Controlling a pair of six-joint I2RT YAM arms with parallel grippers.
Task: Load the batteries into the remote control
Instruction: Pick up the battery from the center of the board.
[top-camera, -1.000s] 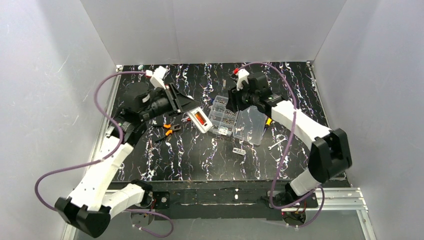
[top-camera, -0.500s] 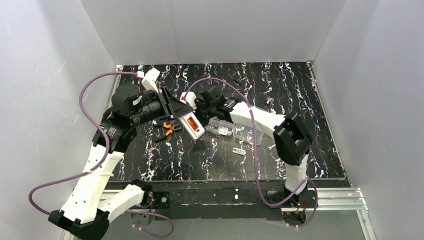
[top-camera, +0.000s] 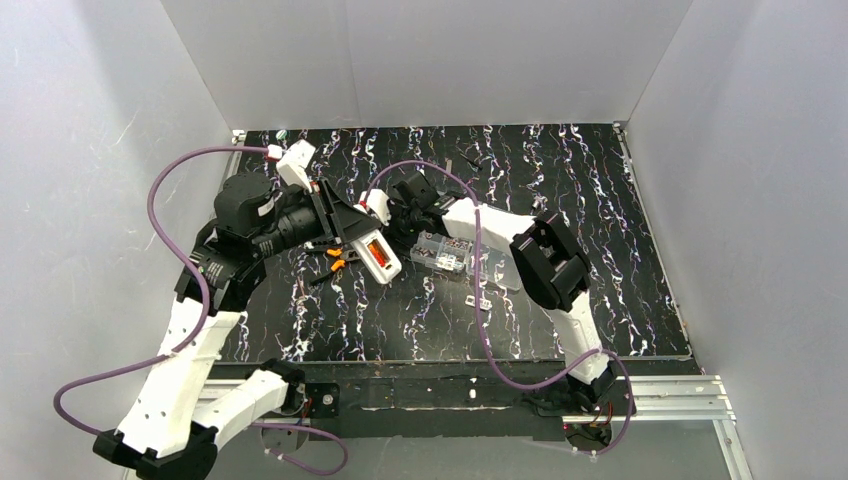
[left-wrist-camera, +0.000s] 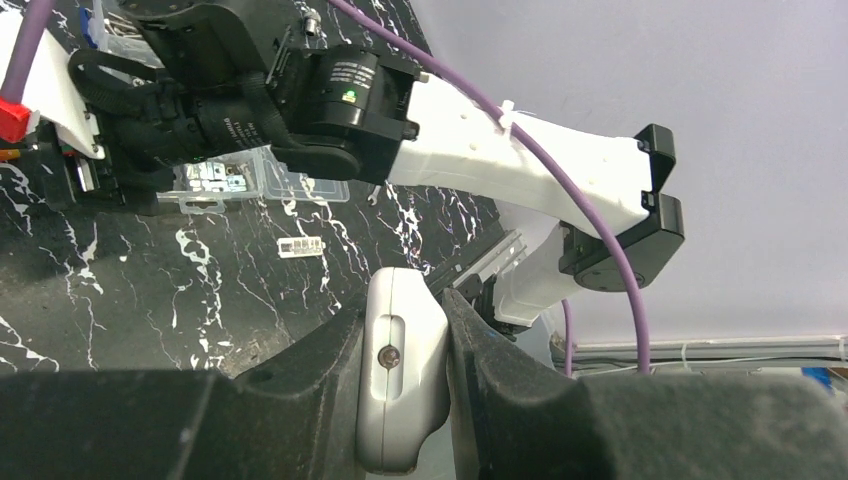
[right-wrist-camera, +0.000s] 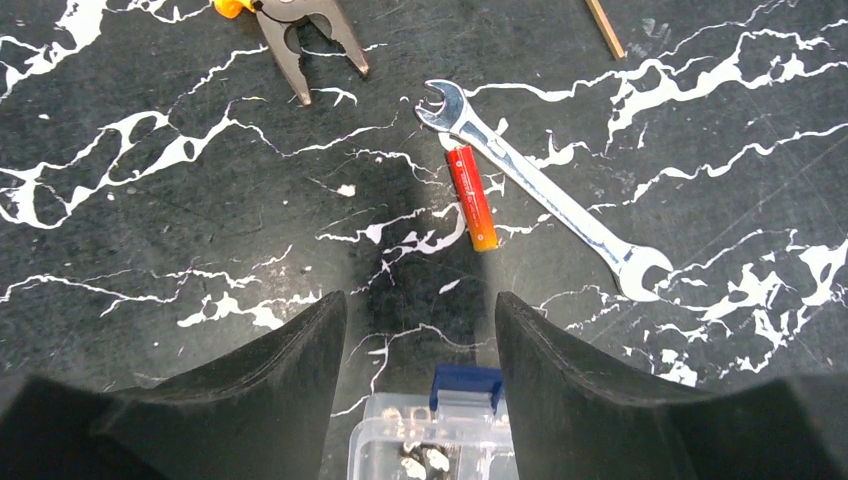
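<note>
Since a second ago the right arm (top-camera: 500, 225) has swung across toward nine o'clock, away from the clear plastic box with little compartments (top-camera: 443, 255). The left arm (top-camera: 200, 330) has pulled its load a little toward seven o'clock.

The left claw (left-wrist-camera: 400, 310) is clamped tight on the small slim white remote control (top-camera: 378, 256). Seen from above, the remote control is held over the black table with white streaks (top-camera: 620, 300), at about nine o'clock from the table's middle. It is tilted, and its brownish-orange battery hollow faces up. In the left wrist view its end is squeezed between the two dark fingers (left-wrist-camera: 310, 380).

The right claw (right-wrist-camera: 420, 335) looks down at the table with its two fingers well apart and nothing between them. At twelve o'clock from it a small red and orange tube-shaped battery (right-wrist-camera: 471, 197) lies flat on the table. A shiny silver metal spanner (right-wrist-camera: 545, 205) lies just beside the battery, running from eleven o'clock to five o'clock. Grey metal pliers with orange handles (right-wrist-camera: 310, 35) lie at eleven o'clock, well apart from the battery. At six o'clock the blue latch (right-wrist-camera: 465, 385) of the clear plastic box peeks in.

A tiny loose white cover piece (top-camera: 477, 300) lies on the table at five o'clock from the box
</note>
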